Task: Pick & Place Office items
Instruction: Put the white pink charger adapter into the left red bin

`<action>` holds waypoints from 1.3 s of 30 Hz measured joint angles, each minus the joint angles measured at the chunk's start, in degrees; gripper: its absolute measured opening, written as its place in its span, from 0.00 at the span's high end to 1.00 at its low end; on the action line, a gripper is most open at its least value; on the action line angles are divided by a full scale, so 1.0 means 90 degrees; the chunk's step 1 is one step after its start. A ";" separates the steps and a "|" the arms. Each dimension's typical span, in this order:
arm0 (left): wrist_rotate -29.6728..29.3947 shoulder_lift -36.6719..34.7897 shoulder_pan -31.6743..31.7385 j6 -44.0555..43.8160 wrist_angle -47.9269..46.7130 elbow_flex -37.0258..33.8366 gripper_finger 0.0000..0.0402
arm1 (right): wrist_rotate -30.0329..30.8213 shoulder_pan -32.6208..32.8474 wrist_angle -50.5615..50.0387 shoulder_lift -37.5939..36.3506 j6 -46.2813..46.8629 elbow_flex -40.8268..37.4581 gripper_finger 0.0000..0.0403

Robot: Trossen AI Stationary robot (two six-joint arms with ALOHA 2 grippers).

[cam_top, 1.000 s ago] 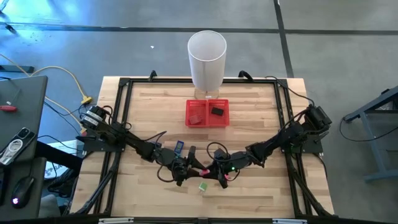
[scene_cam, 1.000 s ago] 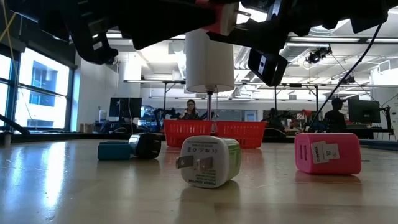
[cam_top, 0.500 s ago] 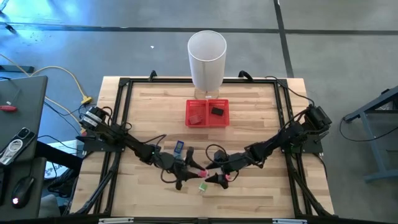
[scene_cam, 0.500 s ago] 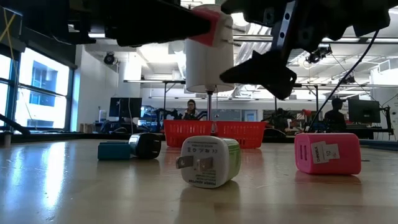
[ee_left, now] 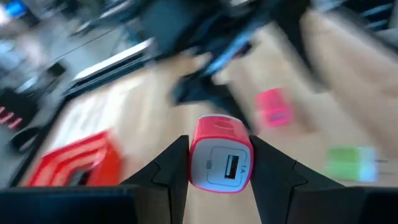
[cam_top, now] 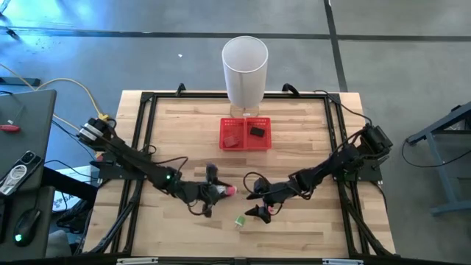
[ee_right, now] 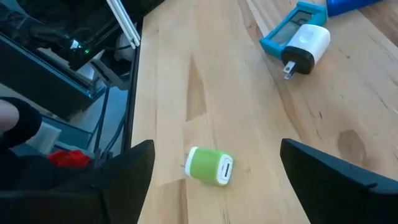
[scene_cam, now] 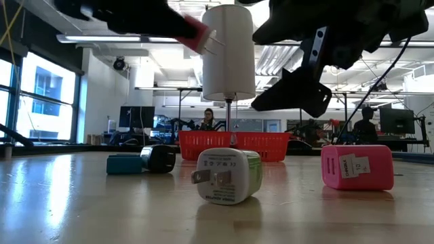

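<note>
**Red charger now in the left fingers alone**

Red charger point(ee_left: 221, 155), a small plug-in block with a white face and a USB slot, sits clamped between the left gripper point(cam_top: 221, 191)'s fingers, lifted off the desk point(cam_top: 294, 147) on the near side of the red tray point(cam_top: 245, 133). It looks light, rigid and smooth-sided, so a squeeze across its two flat flanks, as here, should hold; the rounded corners could let it twist if gripped off-centre.

The right gripper point(cam_top: 259, 211) hovers just right of the charger, its fingers spread wide and empty. Below it on the desk lies a green-white charger point(ee_right: 210, 166); a pink charger point(scene_cam: 357, 167) rests nearby, and a black-white charger point(ee_right: 298, 36) lies beside a teal item farther towards the tray. All appear equally hard and light, best taken across their flat sides rather than by the prongs.

A second ago both grippers met at the red charger, the right fingers closed near it. Since then the right fingers have sprung apart and the left arm has drawn back to its own side, carrying the charger with it.
</note>
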 joint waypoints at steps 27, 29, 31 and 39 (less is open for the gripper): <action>-0.0188 -0.0024 0.2867 -0.2099 -0.1968 0.0547 0.68 | 0.0348 0.0269 -0.0047 0.0000 -0.0024 -0.0002 0.16; -0.0189 0.0040 0.3014 -0.2215 -0.1954 0.0558 0.68 | 0.0348 0.0269 -0.0048 0.0000 -0.0023 -0.0002 0.16; -0.0161 0.0092 0.3164 -0.2280 -0.2004 0.0560 0.68 | 0.0348 0.0269 -0.0048 0.0000 -0.0022 -0.0002 0.16; 0.0178 0.0531 0.3718 -0.2646 -0.1914 0.0564 0.68 | 0.0549 0.0272 -0.0097 0.0000 -0.0024 -0.0007 0.16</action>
